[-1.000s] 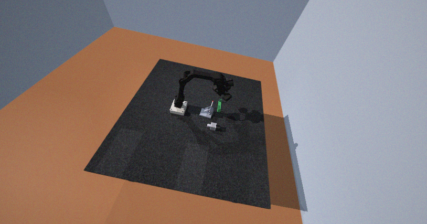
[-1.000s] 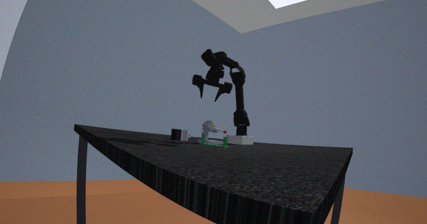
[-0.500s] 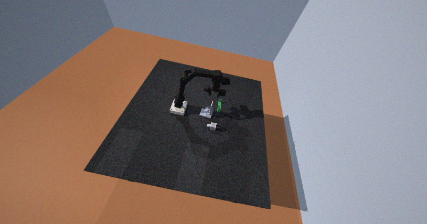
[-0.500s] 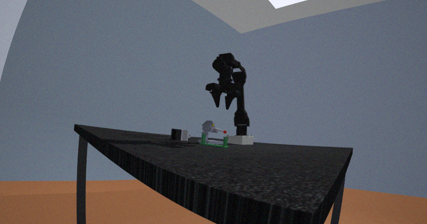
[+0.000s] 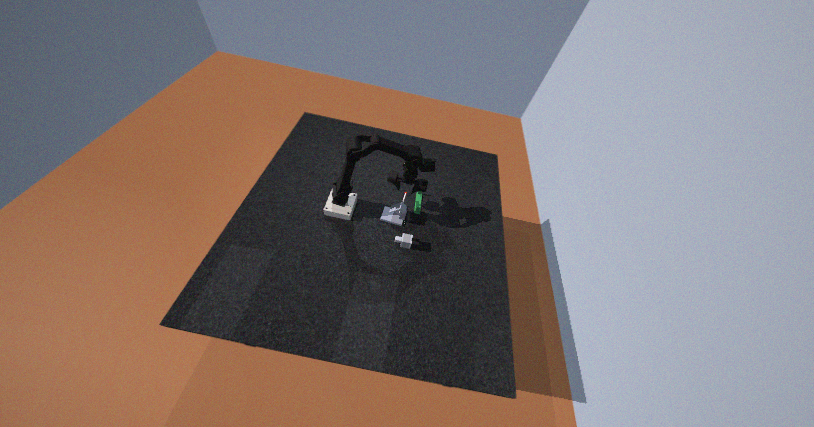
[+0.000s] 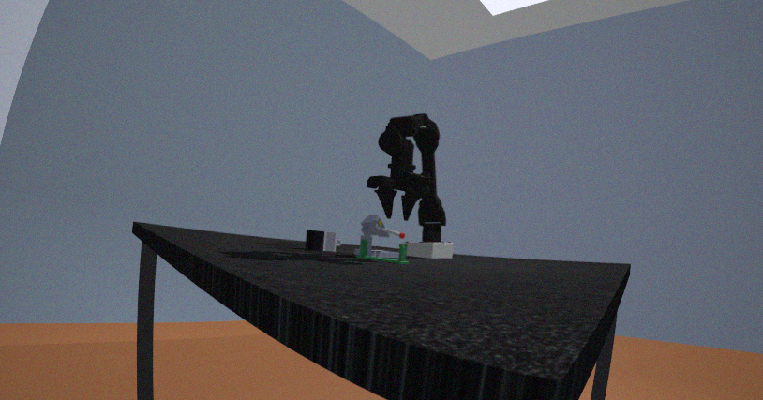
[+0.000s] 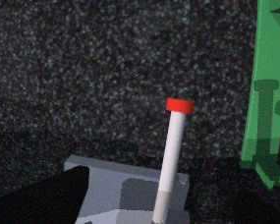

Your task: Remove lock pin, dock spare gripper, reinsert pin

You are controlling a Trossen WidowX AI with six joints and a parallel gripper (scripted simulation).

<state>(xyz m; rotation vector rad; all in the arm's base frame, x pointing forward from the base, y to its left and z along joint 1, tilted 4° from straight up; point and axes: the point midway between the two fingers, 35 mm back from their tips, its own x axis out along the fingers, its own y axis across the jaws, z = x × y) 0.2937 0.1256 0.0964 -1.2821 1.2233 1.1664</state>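
The grey mount [image 5: 392, 215] [image 6: 369, 226] [image 7: 115, 189] stands on the black table. The white lock pin [image 5: 403, 199] [image 6: 394, 232] [image 7: 173, 149] with a red head [image 7: 179, 104] sticks out of the mount's socket at a slant. The spare gripper [image 5: 405, 240] [image 6: 321, 240], a white and black block, lies on the table apart from the mount. My gripper [image 5: 407, 183] [image 6: 396, 212] [image 7: 162, 190] is open, points down and hangs a little above the pin. In the wrist view the pin shows between my two dark fingers, which do not touch it.
A green cradle [image 5: 418, 202] [image 6: 381, 259] [image 7: 268, 94] lies on the table beside the mount, to the right in the wrist view. The arm's white base [image 5: 340, 206] [image 6: 434, 248] stands close behind the mount. The table [image 5: 318, 310] [image 6: 480, 312] has edges well away from these parts.
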